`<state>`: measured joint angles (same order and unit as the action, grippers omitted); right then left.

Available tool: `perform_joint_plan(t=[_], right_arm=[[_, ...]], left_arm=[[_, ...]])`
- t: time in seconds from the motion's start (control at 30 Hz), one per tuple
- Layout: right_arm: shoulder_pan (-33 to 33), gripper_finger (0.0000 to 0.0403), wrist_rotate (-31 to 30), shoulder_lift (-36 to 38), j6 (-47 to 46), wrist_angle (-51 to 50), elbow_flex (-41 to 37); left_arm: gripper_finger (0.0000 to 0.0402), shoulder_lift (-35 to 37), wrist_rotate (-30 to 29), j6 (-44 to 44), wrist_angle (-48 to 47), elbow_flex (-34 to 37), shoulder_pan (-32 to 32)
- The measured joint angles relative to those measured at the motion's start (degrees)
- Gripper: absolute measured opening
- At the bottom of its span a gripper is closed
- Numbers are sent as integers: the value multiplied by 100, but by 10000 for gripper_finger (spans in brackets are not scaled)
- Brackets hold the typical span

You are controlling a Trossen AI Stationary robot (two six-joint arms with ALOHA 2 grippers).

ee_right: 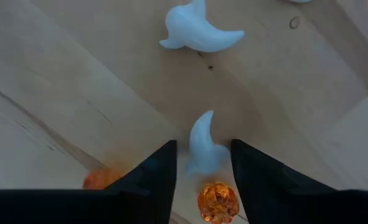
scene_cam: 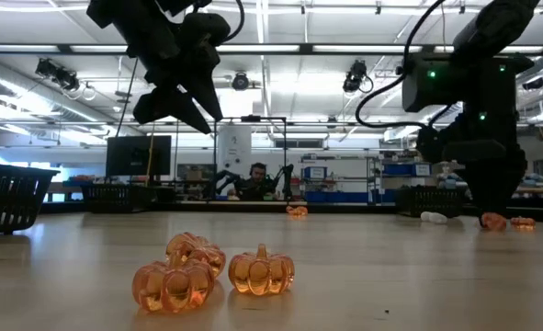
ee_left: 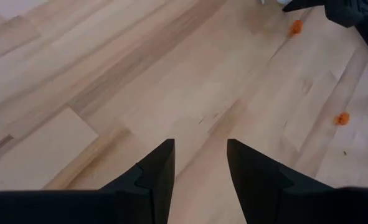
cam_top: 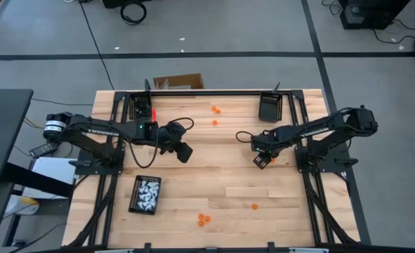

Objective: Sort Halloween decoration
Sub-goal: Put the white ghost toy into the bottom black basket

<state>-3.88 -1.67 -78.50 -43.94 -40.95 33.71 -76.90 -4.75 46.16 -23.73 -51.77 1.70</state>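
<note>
My right gripper is low over the table's right half, open, pointing down. Its fingers stand on either side of a small white ghost trinket lying on the wood. An orange pumpkin sits just beside the ghost, another orange one lies beside one finger, and a second white ghost lies farther off. My left gripper hangs open above bare wood, raised well off the table. A black tray near the left front holds several white trinkets. My right gripper comes at the white ghost from above, one finger on each side of its body, which lies flat on the table. Whether the fingers touch it, I cannot tell.
A second black tray stands at the far right edge. Orange pumpkins lie scattered: three near the far middle, a cluster of three at the near edge, and one to its right. Bare wood lies between the arms.
</note>
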Motion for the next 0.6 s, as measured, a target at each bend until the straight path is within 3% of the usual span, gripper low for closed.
perform_joint_plan(t=[0.4,0.6], right_arm=[[-11,80,-23,171,-148,191,-21],[29,61,99,254,-495,1427,-22]], left_arm=[[155,2,130,207,-4,0,-7],[155,241,255,322,-93,0,35]])
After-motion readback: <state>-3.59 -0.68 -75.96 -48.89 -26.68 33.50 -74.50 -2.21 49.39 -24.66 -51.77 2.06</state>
